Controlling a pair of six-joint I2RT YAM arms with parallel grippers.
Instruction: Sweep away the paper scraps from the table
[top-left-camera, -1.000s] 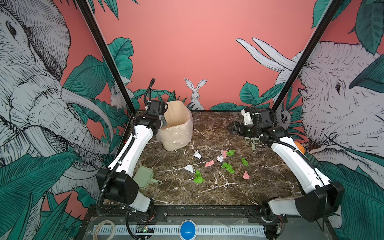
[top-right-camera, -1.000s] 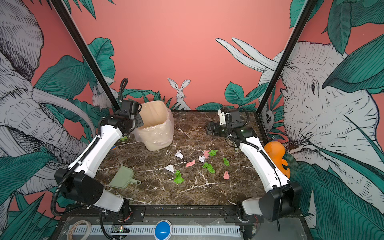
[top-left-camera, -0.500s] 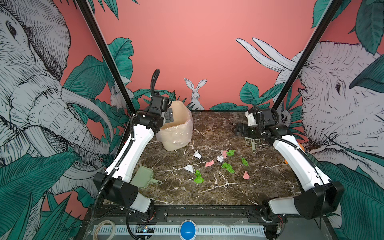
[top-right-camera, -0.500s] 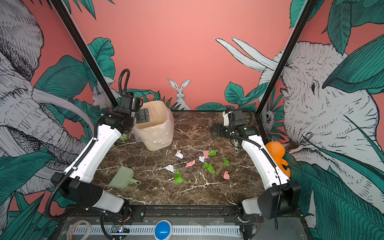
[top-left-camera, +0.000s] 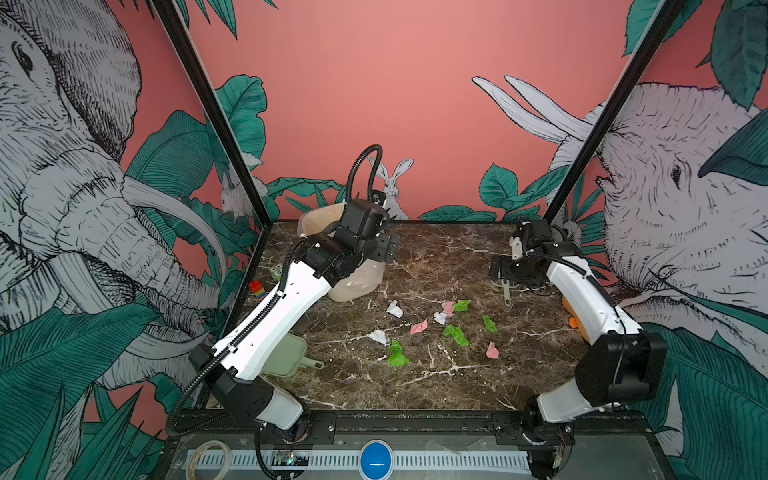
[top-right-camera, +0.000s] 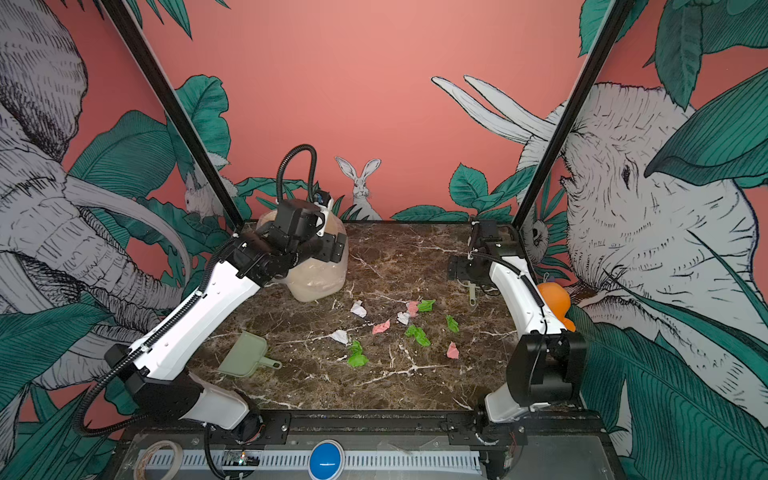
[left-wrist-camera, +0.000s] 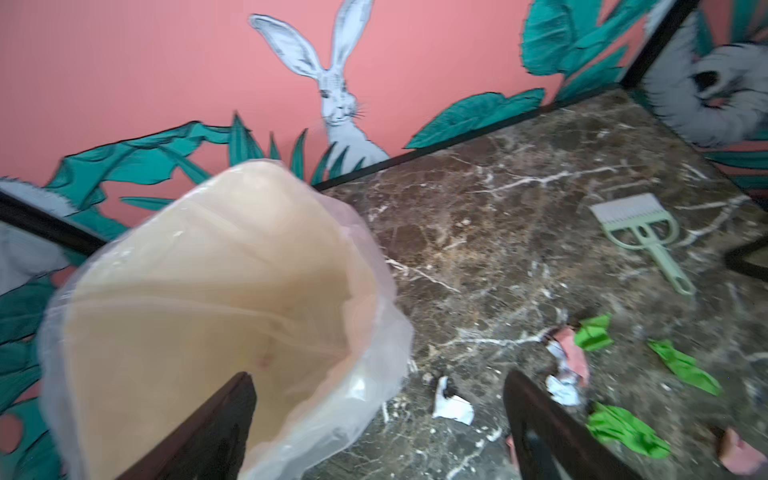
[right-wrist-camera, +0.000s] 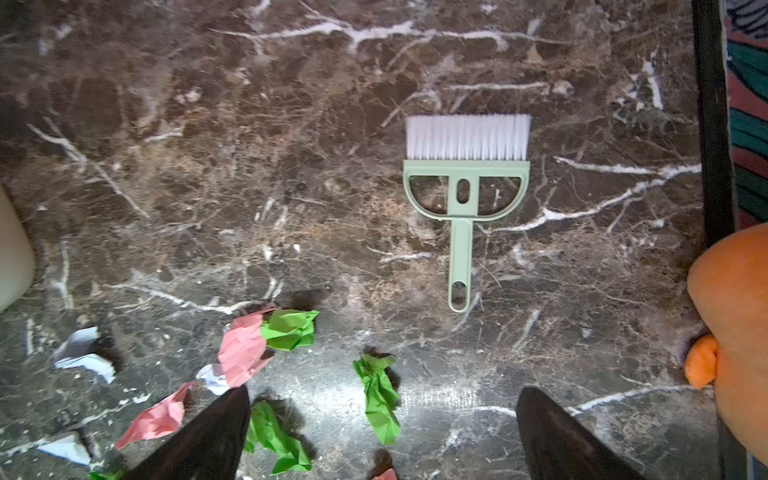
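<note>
Top views take in the whole tabletop, read here as a clock with 12 at the back wall. At 10 o'clock, on its edge, sit a small green owl and a red-blue-yellow block. At 8 o'clock the green dustpan lies flat, and in a top view the left arm partly covers it. At 11 o'clock stands the bag-lined bin. The left tool hangs by the rim on the bin's 3 o'clock side. In the left wrist view its fingers are wide apart and clamp nothing, one over the bin's mouth and one over the marble among the scraps. The scraps, green, pink and white, lie loose around the centre and spread toward 4 o'clock, well apart from the dustpan. At 2 o'clock the brush lies flat, with its white bristles toward 12 and its handle toward 6, the handle's end near the scraps. The right tool hovers over the brush. In the right wrist view its fingers are spread wide and hold nothing. At 3 o'clock an orange toy sits at the edge beside the right arm.
</note>
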